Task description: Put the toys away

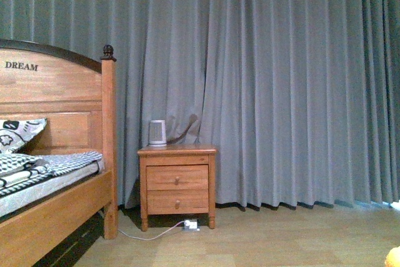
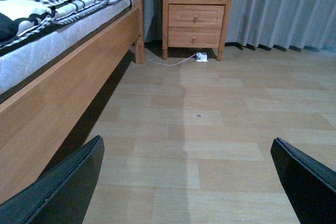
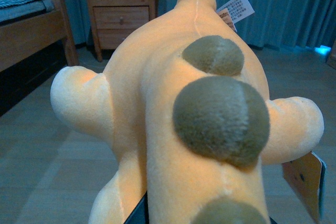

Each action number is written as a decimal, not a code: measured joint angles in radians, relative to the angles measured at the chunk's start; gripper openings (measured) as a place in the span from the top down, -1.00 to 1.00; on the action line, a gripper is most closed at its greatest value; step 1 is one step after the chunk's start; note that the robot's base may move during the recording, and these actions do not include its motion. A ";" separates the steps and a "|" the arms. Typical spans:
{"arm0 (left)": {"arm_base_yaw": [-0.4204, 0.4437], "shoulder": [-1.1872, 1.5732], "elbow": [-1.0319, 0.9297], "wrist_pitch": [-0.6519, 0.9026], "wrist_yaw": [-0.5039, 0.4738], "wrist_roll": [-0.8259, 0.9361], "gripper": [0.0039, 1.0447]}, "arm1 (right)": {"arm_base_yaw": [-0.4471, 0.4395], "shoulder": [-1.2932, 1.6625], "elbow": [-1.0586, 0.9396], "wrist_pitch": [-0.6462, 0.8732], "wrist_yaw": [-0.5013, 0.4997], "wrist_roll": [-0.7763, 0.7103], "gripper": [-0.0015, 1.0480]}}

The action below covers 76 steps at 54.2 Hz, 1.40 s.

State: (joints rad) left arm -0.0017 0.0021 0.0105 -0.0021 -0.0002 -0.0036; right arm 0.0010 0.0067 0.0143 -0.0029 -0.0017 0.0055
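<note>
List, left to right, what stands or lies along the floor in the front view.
Wooden bed with "DREAM" on its arched headboard → two-drawer wooden nightstand bearing a small white appliance → sliver of the orange-yellow plush toy at the bottom right corner. Grey curtains span the back.

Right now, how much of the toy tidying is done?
Nothing looks put away yet. In hand: the right claw seems to grip the orange plush animal, up off the floor. The left claw is open and empty. Left: carrying the plush to its place, which isn't in view.
</note>
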 joint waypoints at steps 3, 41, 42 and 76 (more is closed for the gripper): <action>0.000 0.000 0.000 0.000 0.000 0.000 -0.88 | 0.000 0.000 0.000 0.000 0.000 0.000 0.86; 0.000 0.000 0.000 0.000 0.000 0.000 -0.88 | 0.000 0.000 0.000 0.000 0.001 0.000 0.86; 0.000 0.000 0.000 0.000 0.000 0.000 -0.88 | 0.000 0.000 0.000 0.000 0.001 0.000 0.86; 0.000 0.000 0.000 0.000 0.000 0.000 -0.88 | 0.000 0.000 0.000 0.000 0.001 0.000 0.86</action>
State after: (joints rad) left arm -0.0017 0.0017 0.0105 -0.0021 -0.0002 -0.0036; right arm 0.0010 0.0067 0.0143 -0.0029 -0.0010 0.0055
